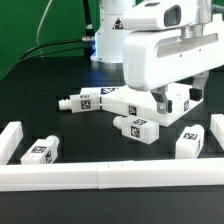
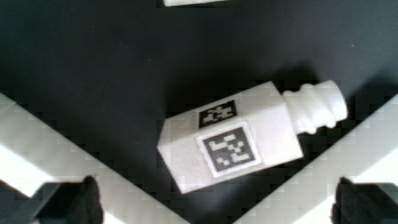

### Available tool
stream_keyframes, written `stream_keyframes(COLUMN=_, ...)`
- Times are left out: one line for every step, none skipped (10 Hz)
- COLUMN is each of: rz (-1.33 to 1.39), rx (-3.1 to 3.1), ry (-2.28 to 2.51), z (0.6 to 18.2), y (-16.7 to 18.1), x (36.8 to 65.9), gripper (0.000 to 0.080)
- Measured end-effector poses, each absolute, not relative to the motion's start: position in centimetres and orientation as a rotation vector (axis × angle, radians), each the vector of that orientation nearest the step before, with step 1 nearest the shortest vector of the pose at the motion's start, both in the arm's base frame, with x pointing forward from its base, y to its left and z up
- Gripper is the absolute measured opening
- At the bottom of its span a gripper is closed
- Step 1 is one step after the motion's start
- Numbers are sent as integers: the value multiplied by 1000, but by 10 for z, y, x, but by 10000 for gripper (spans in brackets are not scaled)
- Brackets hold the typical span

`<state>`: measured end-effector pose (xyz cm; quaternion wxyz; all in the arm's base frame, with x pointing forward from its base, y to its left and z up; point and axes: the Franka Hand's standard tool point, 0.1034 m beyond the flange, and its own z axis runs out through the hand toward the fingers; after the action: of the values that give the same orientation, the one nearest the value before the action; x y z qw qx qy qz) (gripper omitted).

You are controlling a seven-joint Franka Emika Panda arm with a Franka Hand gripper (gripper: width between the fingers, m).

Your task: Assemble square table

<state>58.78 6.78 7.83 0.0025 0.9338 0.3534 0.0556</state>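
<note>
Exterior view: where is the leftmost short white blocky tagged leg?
The short white blocky leg lies on its side at the exterior view's lower left, near the corner of the long low white wall.

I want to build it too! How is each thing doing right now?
gripper: open, holding nothing.
leg under the gripper: lying on its side, loose.
leg nearest the exterior view's left edge: loose, joined to nothing.
leg nearest the exterior view's right edge: loose, joined to nothing.
</note>
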Motion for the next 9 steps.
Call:
stream_keyframes(rz=192, rx=2905, ry=1159, z=75, y=63, x=587, gripper=650)
stream_keyframes(rz=210, rx=2882, ry=1198, z=65, y=48, x=576, gripper=650)
stream_keyframes(rz=222, rx=2873, ry=1209, z=55, y=39, x=563, gripper=650)
stream_keyframes(rz=238, rx=2865, ry=1222, z=42, y=29, x=550, gripper=650)
stream_keyframes(rz=231, rx=2875, ry=1211, z=32, y=21, x=545, gripper=650)
stream_keyframes(rz=228, rx=2878, ry=1208, z=33, y=22, x=546, gripper=650)
stream_keyframes(rz=227, rx=2877, ry=1209, z=33, y=23, x=546, gripper=650)
stream_keyframes(rz=220, rx=2882, ry=1206, z=30, y=22, x=545, gripper=650)
stream_keyframes(rz=195, rx=2894, ry=1202, z=18, y=20, x=541, gripper=650)
